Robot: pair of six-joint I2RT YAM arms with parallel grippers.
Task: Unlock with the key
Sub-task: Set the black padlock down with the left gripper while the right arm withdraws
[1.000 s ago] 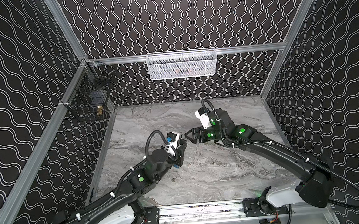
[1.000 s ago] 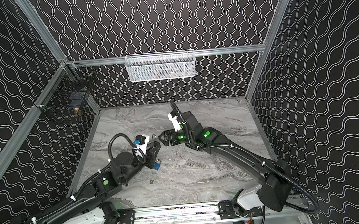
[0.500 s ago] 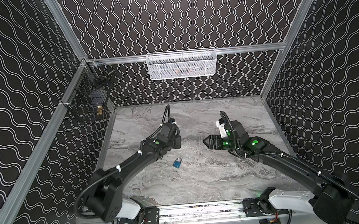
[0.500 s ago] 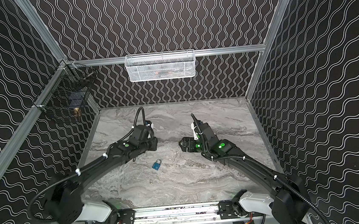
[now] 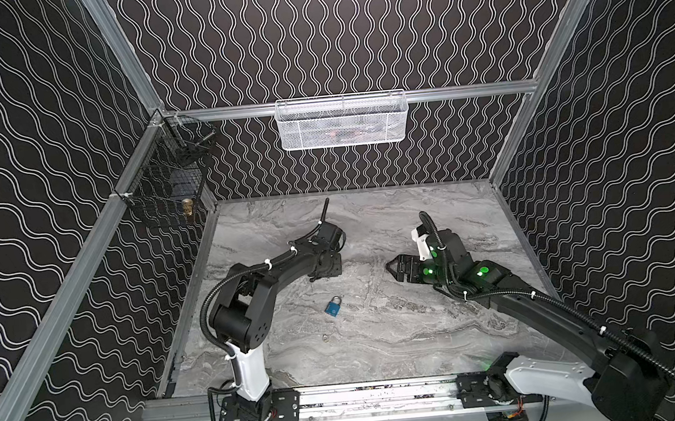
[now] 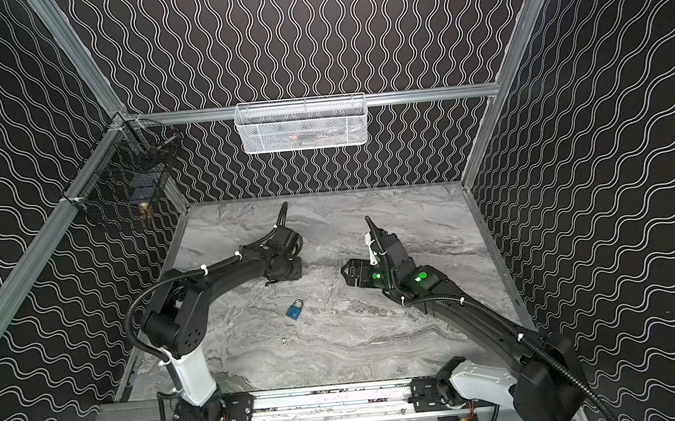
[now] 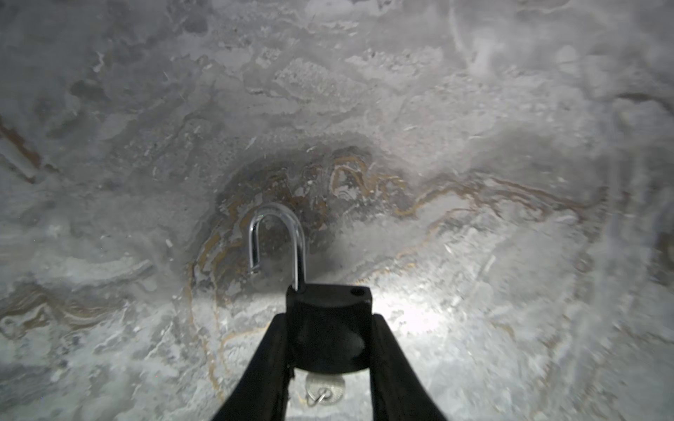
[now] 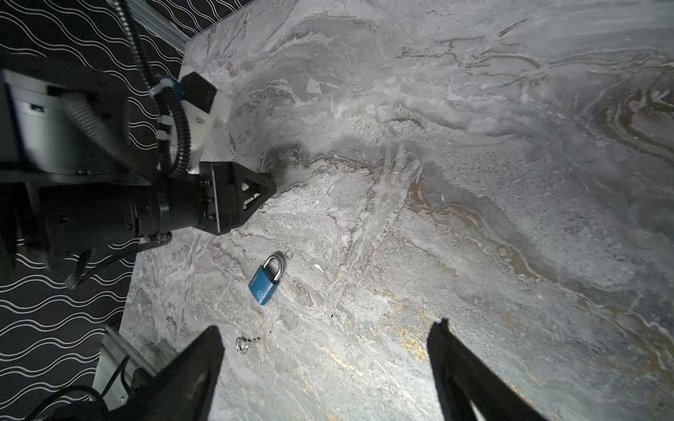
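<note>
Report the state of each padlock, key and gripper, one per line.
left gripper: shut on the black padlock.
right gripper: open, empty.
black padlock: shackle swung open, key seemingly in its base.
blue padlock: shackle closed, lying on the table.
loose key: lying on the table.

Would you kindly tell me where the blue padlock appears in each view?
Top view: blue padlock central on the table.
Top view: central again.
Left wrist: not in it.
Right wrist: padlock just past the key.
Landmark: that key, beside it.

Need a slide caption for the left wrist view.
Left tool grips black padlock, shackle open, key at its base.
</note>
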